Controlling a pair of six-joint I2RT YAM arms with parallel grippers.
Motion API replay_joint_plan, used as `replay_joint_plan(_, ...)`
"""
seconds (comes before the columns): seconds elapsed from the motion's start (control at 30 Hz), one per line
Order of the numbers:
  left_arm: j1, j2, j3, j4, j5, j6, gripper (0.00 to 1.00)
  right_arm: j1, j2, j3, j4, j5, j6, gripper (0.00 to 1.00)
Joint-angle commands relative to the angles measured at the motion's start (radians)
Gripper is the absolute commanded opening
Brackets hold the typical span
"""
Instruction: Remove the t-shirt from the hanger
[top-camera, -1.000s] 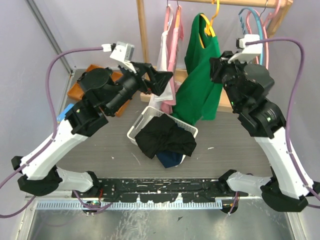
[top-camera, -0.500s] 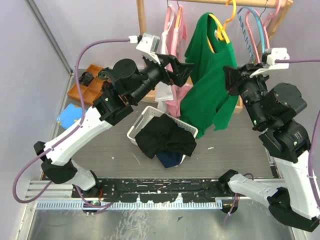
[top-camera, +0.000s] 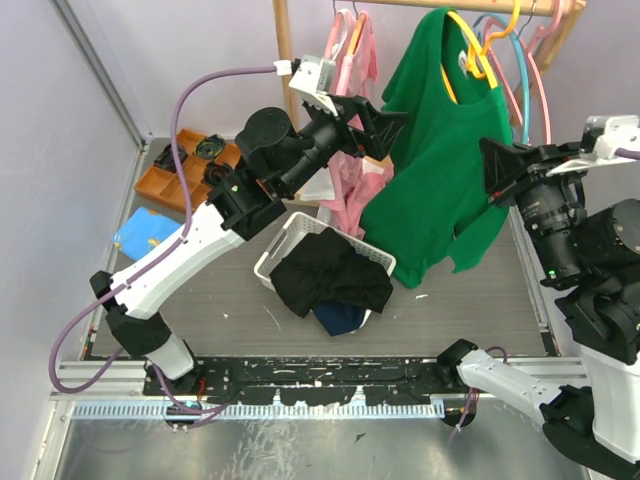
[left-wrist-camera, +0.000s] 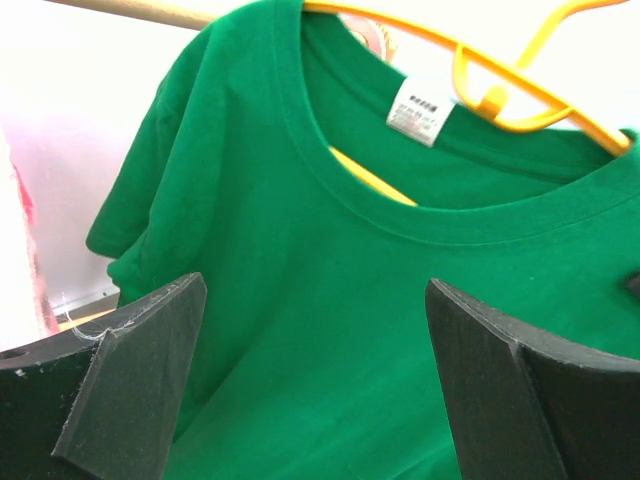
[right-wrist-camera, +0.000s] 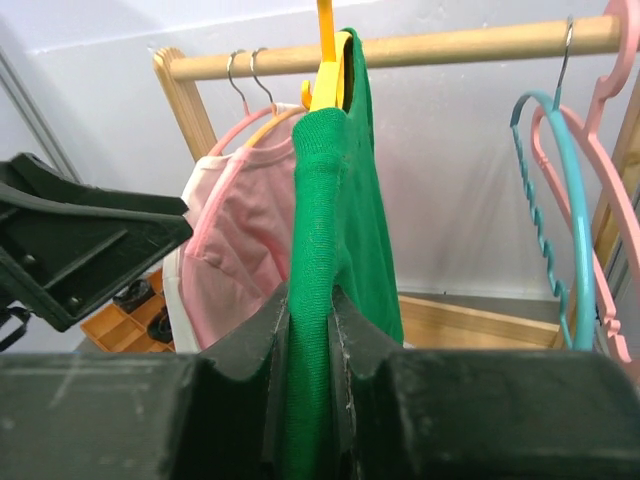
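Green t-shirt (top-camera: 440, 170) hangs on yellow hanger (top-camera: 470, 52), off the wooden rail (right-wrist-camera: 450, 45), above the far edge of the surface (top-camera: 470, 300), toward its far right corner. Right pincer (right-wrist-camera: 310, 315) is clamped tight on a fold of the shirt's side; left pincer (left-wrist-camera: 312, 290) gapes wide just before the collar, gripping nothing. White neck label (left-wrist-camera: 420, 110) inside collar carries small dark print, too fine to read.

Before you, the t-shirt (top-camera: 440, 190) hangs in matt green knit cloth with a ribbed collar and a white printed label (left-wrist-camera: 420, 112). Its hanger (right-wrist-camera: 326, 50) is glossy yellow plastic, the rail (right-wrist-camera: 470, 43) smooth pale wood and the basket (top-camera: 281, 244) white plastic lattice.
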Motion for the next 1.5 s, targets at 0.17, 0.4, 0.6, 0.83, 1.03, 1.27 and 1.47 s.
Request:
replay_joint_plan(0.17,0.002,0.058,0.089,0.061,0.004,-0.01,0.99,-0.002,0.008,0.1,0.021,-0.086,-0.024,0.01)
replay_joint_plan(0.4,0.002,0.106,0.128,0.097,-0.018,-0.005,0.99,-0.002,-0.003,0.068,-0.032,-0.137,0.032,0.01)
replay_joint_plan(0.6,0.001,0.145,0.148,0.105,-0.104,0.0,0.93,-0.002,-0.026,0.036,-0.06,-0.145,0.068,0.01)
replay_joint_plan(0.83,0.002,0.23,0.219,0.092,-0.157,0.024,0.91,-0.002,-0.024,0.026,-0.065,-0.151,0.063,0.01)
replay_joint_plan(1.03,0.001,0.257,0.229,0.094,-0.246,0.052,0.82,-0.002,-0.045,0.011,-0.054,-0.151,0.061,0.01)
replay_joint_plan(1.27,0.003,0.264,0.223,0.12,-0.3,0.086,0.79,-0.002,-0.068,0.009,-0.067,-0.151,0.057,0.01)
replay_joint_plan(1.47,0.003,0.284,0.24,0.122,-0.282,0.088,0.81,-0.002,-0.076,0.014,-0.084,-0.195,0.057,0.01)
